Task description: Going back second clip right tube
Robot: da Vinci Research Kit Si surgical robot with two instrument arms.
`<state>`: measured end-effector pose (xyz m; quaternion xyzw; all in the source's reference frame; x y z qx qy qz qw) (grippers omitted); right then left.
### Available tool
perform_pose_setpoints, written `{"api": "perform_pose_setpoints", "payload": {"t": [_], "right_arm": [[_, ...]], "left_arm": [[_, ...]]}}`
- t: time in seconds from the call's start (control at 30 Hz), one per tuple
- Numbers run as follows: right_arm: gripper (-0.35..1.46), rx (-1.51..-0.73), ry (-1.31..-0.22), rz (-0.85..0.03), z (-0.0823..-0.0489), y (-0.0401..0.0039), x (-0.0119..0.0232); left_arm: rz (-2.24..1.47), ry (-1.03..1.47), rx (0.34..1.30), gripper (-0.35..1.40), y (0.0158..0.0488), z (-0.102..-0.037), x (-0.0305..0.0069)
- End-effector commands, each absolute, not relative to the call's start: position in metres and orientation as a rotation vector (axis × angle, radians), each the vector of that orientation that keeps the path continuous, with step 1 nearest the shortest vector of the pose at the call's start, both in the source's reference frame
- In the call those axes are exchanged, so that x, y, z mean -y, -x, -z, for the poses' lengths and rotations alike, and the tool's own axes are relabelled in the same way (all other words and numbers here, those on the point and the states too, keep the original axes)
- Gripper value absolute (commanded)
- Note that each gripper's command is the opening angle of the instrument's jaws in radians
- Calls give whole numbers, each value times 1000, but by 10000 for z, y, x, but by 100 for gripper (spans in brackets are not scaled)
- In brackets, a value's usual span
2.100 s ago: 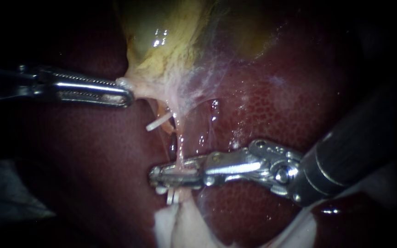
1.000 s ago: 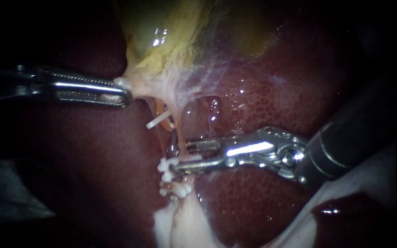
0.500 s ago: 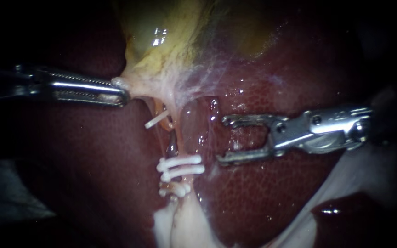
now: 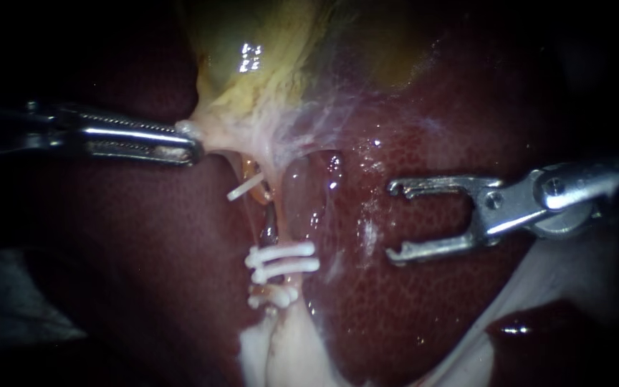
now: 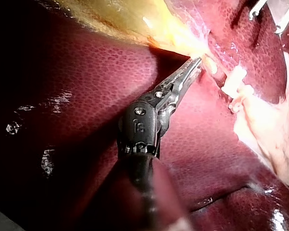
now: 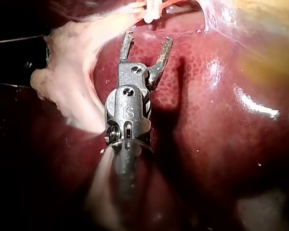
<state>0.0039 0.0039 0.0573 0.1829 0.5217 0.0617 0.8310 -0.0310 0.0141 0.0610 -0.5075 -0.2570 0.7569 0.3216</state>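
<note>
Two white bar-shaped clips (image 4: 284, 266) cross pale slick tube (image 4: 291, 215); right instrument (image 4: 393, 221) forked.

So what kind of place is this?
Probably a surgery bench, seen very close: dark red liver, yellowish gallbladder, white clips on a tube, and my right instrument with open jaws.

In the endoscope view the light pools at the centre; the white clips and the pale tissue below them are brightest; the gallbladder (image 4: 252, 79) has small white glints; the wet liver (image 4: 410, 287) sparkles with speckled highlights and sinks into black toward its outer edges; the left instrument (image 4: 198, 150) shows one bright streak, its shaft lost in the dark; glare burns on the right instrument (image 4: 392, 221) at its hinge. In the right wrist view, streaks of glare cross the liver (image 6: 250, 103); the instrument (image 6: 148, 38) throws a dark shadow beside itself.
</note>
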Motion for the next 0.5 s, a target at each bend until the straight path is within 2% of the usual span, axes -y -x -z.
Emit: {"api": "perform_pose_setpoints", "payload": {"t": [0.03,0.27,0.5], "right_arm": [[50,-1106,-386,-129,-574,-39,-39],[50,-1108,-380,-118,-573,-38,-39],[50,-1108,-381,-119,-572,-37,-40]], "left_arm": [[-1991,1330,668,-35,311,-615,-141],[-2004,1306,662,-35,325,-649,-141],[-2007,1305,667,-35,327,-650,-139]]}}
